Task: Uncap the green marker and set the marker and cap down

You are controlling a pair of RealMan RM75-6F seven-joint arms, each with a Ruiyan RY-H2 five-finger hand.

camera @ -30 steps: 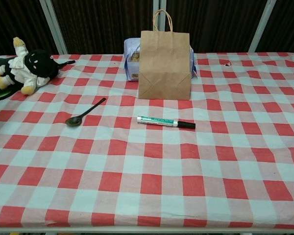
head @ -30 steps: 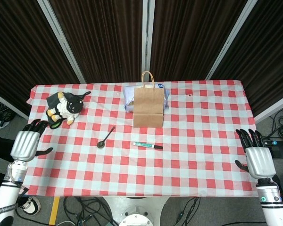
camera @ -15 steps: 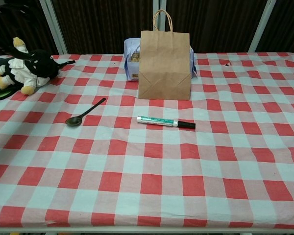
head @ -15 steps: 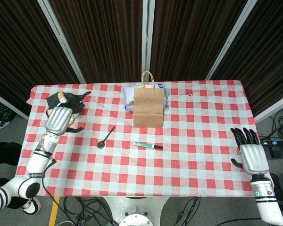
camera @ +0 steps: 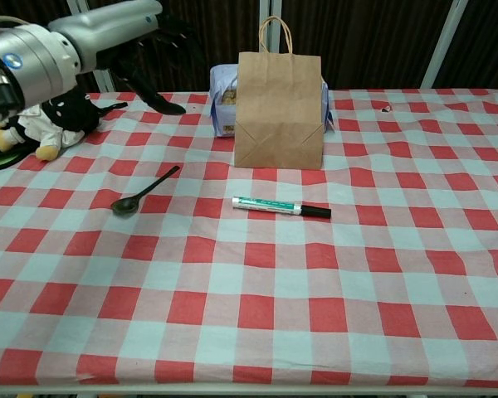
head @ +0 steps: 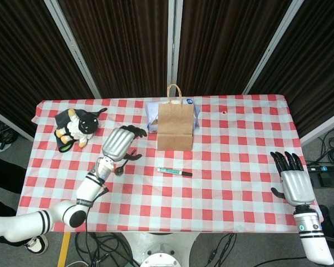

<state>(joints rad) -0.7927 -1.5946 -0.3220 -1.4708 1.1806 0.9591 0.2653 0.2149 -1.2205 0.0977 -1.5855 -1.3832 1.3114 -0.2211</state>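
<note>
Dark curtains back the checkered tabletop [head: 239, 167]. From the head view, the green marker [head: 174, 172] lies capped mid-tabletop; the left hand [head: 119, 143] hovers, fingers spread, the right hand [head: 295, 183] spread over the right edge. From the chest view, reaching is underway; next, grasp the marker's body.

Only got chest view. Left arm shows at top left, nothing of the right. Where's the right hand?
Observer: The right hand is above the tablecloth's right edge, near the front corner, fingers spread, holding nothing.
Operator: Left hand over the marker yet?
Observer: No. In the head view the left hand is above the spoon, left of the green marker, empty.
Operator: Anything behind the bag?
Observer: A pale blue packet sits behind the paper bag, sticking out on both sides.
</note>
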